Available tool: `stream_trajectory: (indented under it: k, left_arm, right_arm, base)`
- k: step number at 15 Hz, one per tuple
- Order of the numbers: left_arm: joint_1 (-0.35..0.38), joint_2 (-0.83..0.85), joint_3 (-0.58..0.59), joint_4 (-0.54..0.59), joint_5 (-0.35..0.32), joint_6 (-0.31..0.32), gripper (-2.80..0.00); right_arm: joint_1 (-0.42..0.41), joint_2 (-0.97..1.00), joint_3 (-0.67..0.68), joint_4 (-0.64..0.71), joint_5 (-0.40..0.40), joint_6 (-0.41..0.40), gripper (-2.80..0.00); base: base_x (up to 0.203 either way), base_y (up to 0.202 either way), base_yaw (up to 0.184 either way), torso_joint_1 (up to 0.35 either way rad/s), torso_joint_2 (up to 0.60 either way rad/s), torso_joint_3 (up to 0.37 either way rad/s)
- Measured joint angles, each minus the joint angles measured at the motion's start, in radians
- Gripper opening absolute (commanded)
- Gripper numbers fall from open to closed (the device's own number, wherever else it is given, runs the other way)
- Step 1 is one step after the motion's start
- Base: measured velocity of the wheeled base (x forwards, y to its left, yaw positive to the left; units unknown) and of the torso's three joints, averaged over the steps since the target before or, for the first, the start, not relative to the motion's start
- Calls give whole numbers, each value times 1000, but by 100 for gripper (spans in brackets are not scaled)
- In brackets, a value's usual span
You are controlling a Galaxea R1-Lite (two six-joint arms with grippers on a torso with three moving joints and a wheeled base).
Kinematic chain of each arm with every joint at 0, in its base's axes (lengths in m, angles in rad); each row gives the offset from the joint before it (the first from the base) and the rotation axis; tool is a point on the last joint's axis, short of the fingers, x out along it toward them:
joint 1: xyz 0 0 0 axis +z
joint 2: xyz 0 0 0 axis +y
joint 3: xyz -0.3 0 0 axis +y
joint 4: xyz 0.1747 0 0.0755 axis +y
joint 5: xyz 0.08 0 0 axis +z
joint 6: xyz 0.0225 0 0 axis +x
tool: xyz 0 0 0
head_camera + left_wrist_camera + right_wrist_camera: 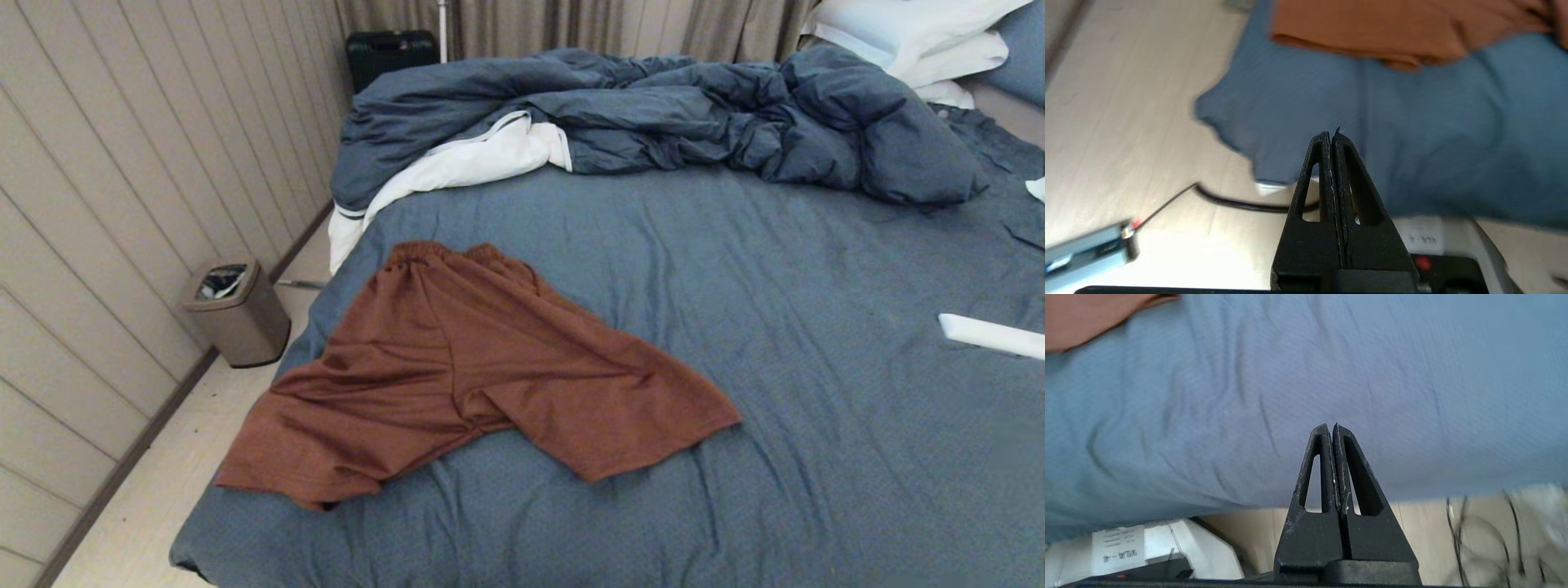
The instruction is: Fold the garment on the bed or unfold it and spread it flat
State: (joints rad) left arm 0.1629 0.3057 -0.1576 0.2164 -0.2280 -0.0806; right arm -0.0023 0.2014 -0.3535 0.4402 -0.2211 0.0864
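the trash bin [237, 314] stands on the floor by the panelled wall, off the left side of the bed [816, 367]. next along, the rust-brown shorts [465, 367] lie spread open on the slate-blue sheet near the bed's left front corner, waistband [457, 255] toward the rumpled duvet [653, 122] and the two legs splayed toward the robot, one leg's hem close to the left edge of the mattress. farther right lies bare sheet, a white object [992, 335] near the right edge, and white pillows [914, 37] at the far corner.

neither arm shows in the head view. the left gripper [1332, 136] is clenched with nothing between its fingers, held out past the front corner of the bed with floor beneath it; the shorts [1404, 28] lie ahead of it, across a strip of sheet. the right gripper [1330, 429] is likewise clenched and empty, at the front edge of the mattress, with only a corner of the shorts [1081, 318] showing far off to one side.

so the garment lies ahead of both claws and toward the left one, which looks the nearer. its long axis runs from the waistband down to the leg hems, roughly away from the robot, and any fold probably turns on that line.

the head view alone gives the whole outline of the shorts. the wrist views alone show the claws, a black cable [1241, 202] on the floor and a white labelled part of the robot's base [1126, 545]. no drawstring or logo can be made out.
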Motion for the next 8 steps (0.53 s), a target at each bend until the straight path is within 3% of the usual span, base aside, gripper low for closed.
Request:
stream_trajectory:
  k: [3, 6, 8]
  left_arm:
    - [-89, -4, 11, 5, -28, -18, -280]
    - [-132, -98, 13, 13, 63, -12, -280]
    - [-148, -197, 25, 8, 136, 56, -280]
  right_arm:
    - [1, -141, 123, -46, 75, -115, -280]
    - [4, -188, 185, -115, 90, -113, -280]
    - [5, -198, 219, -190, 115, -117, -280]
  base:
    - [0, 0, 0, 0, 0, 0]
    - [0, 0, 0, 0, 0, 0]
    - [0, 0, 0, 0, 0, 0]
